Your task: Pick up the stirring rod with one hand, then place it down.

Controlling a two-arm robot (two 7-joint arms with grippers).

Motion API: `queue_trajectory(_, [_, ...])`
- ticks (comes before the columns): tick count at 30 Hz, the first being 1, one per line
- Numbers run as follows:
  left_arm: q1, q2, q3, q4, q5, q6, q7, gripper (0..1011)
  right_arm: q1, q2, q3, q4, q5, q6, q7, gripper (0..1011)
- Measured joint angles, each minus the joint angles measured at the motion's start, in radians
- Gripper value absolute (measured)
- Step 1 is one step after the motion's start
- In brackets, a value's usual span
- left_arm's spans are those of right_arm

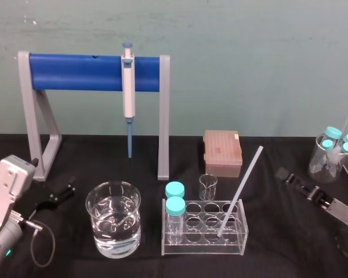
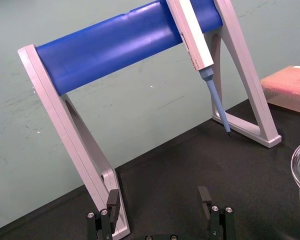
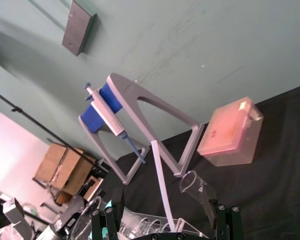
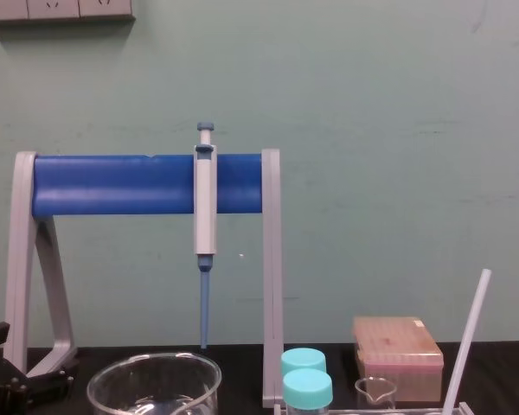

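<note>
Jaws on both arms stand apart and hold nothing; each wrist view shows you this. Your left gripper [image 1: 59, 194] sits low over the black table [image 1: 278, 255], near the left foot of the grey and blue stand [image 1: 93, 72], with its fingers [image 2: 110, 199] spread wide. Your right gripper [image 1: 296, 184] hangs to the right of the clear rack [image 1: 204, 246], well apart from it, with its open fingers [image 3: 210, 197] pointing toward the rack.

You find the stirring rod [image 1: 242, 189] standing tilted in the rack. Its lower end rests in one of the front holes, right of the vials, and its upper end leans up to the right, beside the pink tip box [image 1: 222, 152]. Neither gripper touches it.

The pipette [image 1: 128, 81] hangs from the stand's blue bar. A beaker [image 1: 113, 223] of water stands left of the rack. Two teal-capped vials [image 1: 174, 208] sit in the rack's left holes, and a small empty beaker [image 1: 207, 186] stands just behind the rack. A flask [image 1: 327, 156] holding teal-capped tubes is at the far right.
</note>
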Motion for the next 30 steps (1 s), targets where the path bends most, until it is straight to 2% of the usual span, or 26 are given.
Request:
queue_trajectory(13, [0.000,0.000,0.000,0.000,0.000,0.000,0.000,1005,0.159,-0.047,-0.141,0.135,-0.016,0.039,0.041,1003])
queue_trajectory(30, [0.000,0.000,0.000,0.000,0.000,0.000,0.000,1005,0.289,-0.107,-0.235,0.283,-0.038,-0.001,0.072,1003])
